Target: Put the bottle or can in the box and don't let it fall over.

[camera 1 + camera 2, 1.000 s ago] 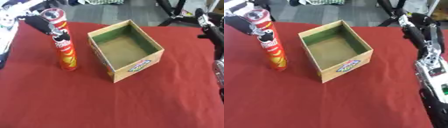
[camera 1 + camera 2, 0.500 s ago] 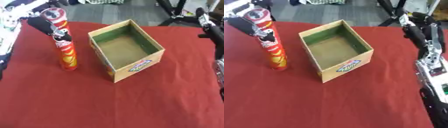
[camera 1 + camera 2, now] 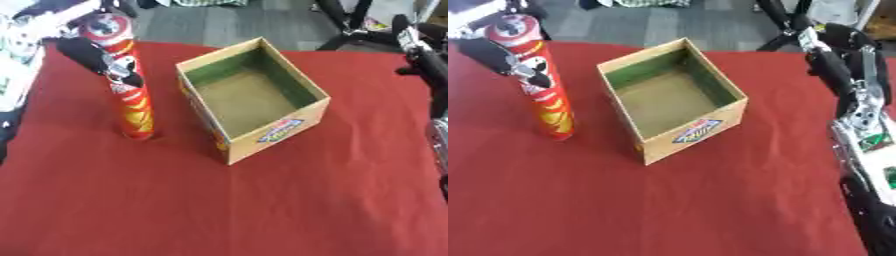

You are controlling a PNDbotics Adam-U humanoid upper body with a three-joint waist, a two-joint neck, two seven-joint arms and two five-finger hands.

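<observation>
Left eye view: red cloth-covered table [image 3: 262, 210], seen slightly askew.
Can: tall red tube can [image 3: 129, 95] with a pale lid, upright on the cloth near the table's left edge, toward the far left corner. It stands outside the box, close beside the box's left wall, not touching it.
Box: open cardboard box [image 3: 262, 132] with green inner walls and a tan floor, a printed label on its near side. It sits turned at an angle, around the middle of the far half of the table. Nothing inside it.
My left hand: my left hand [image 3: 98, 57] comes in from the far left corner, black fingers curled round the upper part of the can just under the lid, gripping it. My forearm runs back toward that corner, partly pale and blurred.
My right arm: my right arm [image 3: 859, 115] runs along the table's right edge, black with a silver and white section, stretched from the far side down toward the near right corner, well apart from the box.
My right hand: the hand is in view, its black fingers open and empty, well above the table.
Contact: can base rests on the cloth; can looks vertical.
</observation>
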